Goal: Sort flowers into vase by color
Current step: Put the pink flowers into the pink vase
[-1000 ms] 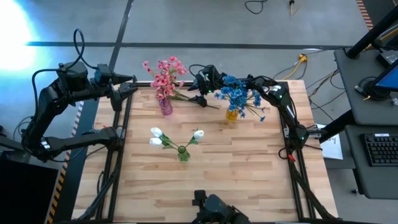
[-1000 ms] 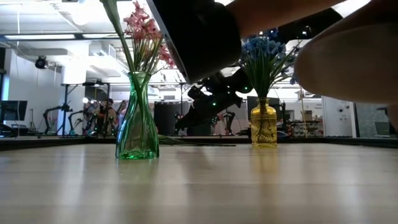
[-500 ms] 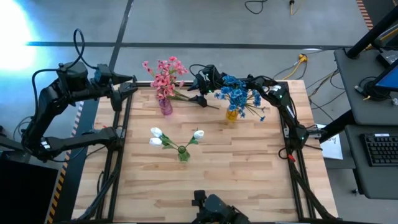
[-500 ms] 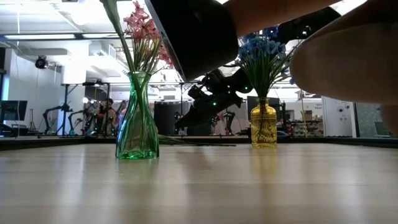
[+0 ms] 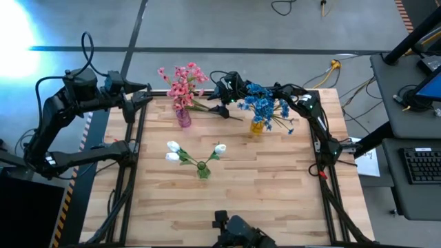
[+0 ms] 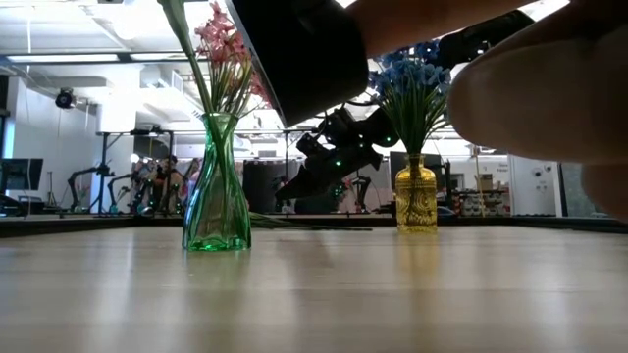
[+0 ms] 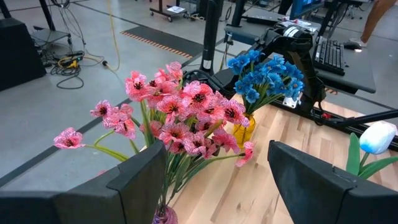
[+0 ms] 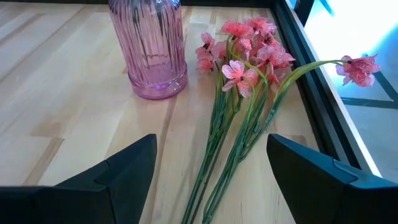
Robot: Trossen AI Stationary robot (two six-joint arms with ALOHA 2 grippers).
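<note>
1. White flowers [image 5: 195,153]: you find three closed, tulip-like buds on thin green stems, standing in a small green vase [image 5: 203,170] near the middle of the pale wooden plank table [image 5: 262,200]. This is the nearest bunch to the front edge.

2. Yellow vase [image 5: 257,127]: you see a small amber glass bottle with a patterned body, holding bright blue flowers [image 5: 262,102], a dense bunch of small ruffled blossoms. It stands toward the far right of the table.

3. Pink vase [image 8: 148,48]: ribbed, clear pink glass, round-footed, at the far left-centre. From overhead, pink blossoms spread above it; whether their stems stand in it you cannot tell.

4. Pink flowers [image 8: 245,46]: several loose sprigs lie flat on the wood just beside the pink vase, long slim green stems side by side, papery pink petals with darker centres, heads toward the left edge of the table.

5. Right gripper [image 5: 222,98]: you have it low over those lying stems, its dark fingers [image 8: 118,177] spread wide apart, holding nothing.

6. Left gripper [image 5: 141,96]: it waits at the far left corner, facing the pink blossoms, fingers [image 7: 140,186] spread apart, empty.
</note>
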